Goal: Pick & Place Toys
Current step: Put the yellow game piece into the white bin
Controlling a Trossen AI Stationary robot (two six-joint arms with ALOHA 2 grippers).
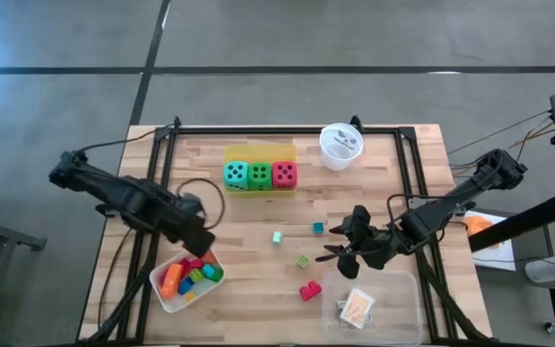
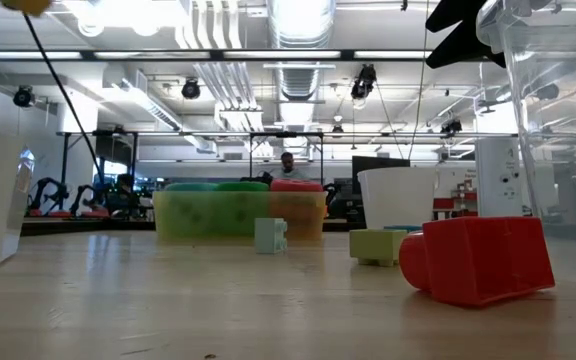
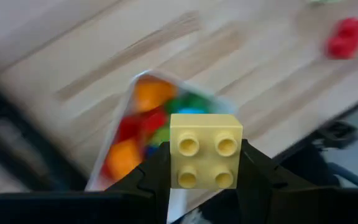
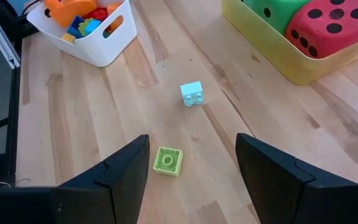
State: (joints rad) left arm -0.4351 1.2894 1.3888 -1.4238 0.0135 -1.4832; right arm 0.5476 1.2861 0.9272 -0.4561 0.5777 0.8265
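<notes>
My left gripper (image 1: 200, 241) is shut on a pale yellow four-stud block (image 3: 205, 158), above the white tray (image 1: 167, 297) that holds several red, orange, green and blue blocks. My right gripper (image 1: 340, 249) is open and empty above the table; in its wrist view (image 4: 191, 177) it hangs over a green block (image 4: 168, 160). A light teal block (image 1: 277, 236), a blue block (image 1: 318, 228), the green block (image 1: 303, 261) and a red block (image 1: 309, 290) lie loose on the table. Teal, green and red dice (image 1: 258, 174) sit in a yellow tray (image 1: 258, 151). My left gripper pinches the yellow block between its two fingers, on two opposite side faces (image 3: 174, 168). The studs face the wrist camera. The block is lifted clear, at the far end of the white tray (image 3: 129, 93).
A clear tray (image 1: 398, 289) with cards (image 1: 356, 306) stands at the near right, just beside my right gripper. A round white cup (image 1: 340, 146) stands at the far right. Black rails (image 1: 408, 183) run along the table's sides. Bare wood lies in the middle.
</notes>
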